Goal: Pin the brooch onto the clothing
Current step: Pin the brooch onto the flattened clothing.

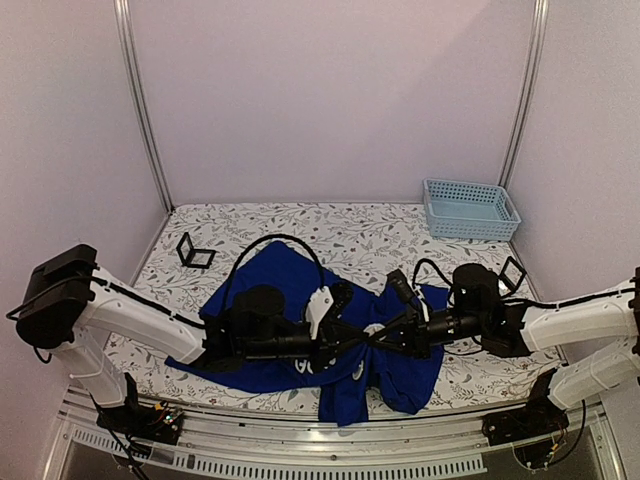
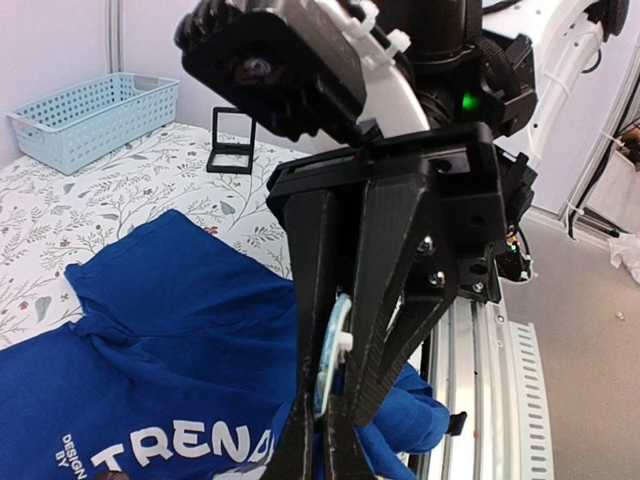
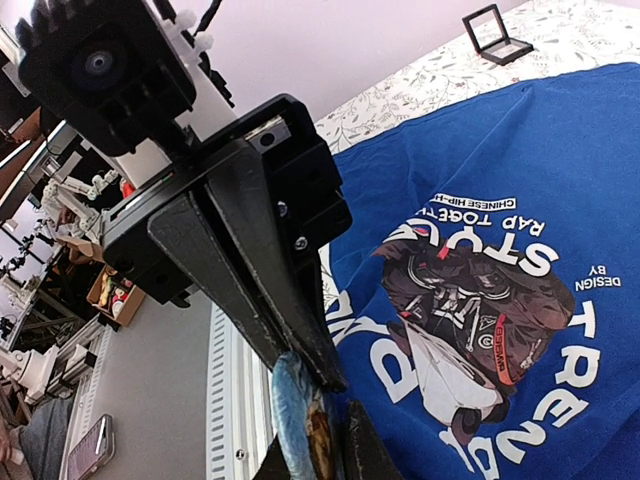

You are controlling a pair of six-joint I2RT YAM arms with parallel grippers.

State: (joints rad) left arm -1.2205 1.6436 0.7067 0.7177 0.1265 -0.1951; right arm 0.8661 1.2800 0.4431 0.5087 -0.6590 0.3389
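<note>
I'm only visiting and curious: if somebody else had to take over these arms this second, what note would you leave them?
Left gripper: shut, over the near edge of the T-shirt; I cannot tell what it pinches.
Right gripper: shut on the brooch, a round disc seen edge-on.
T-shirt: lies rumpled on the table, print up, under both grippers.
Done: the brooch is in the gripper, right at the T-shirt.
Left: the pinning itself; the brooch does not look fastened yet.
</note>
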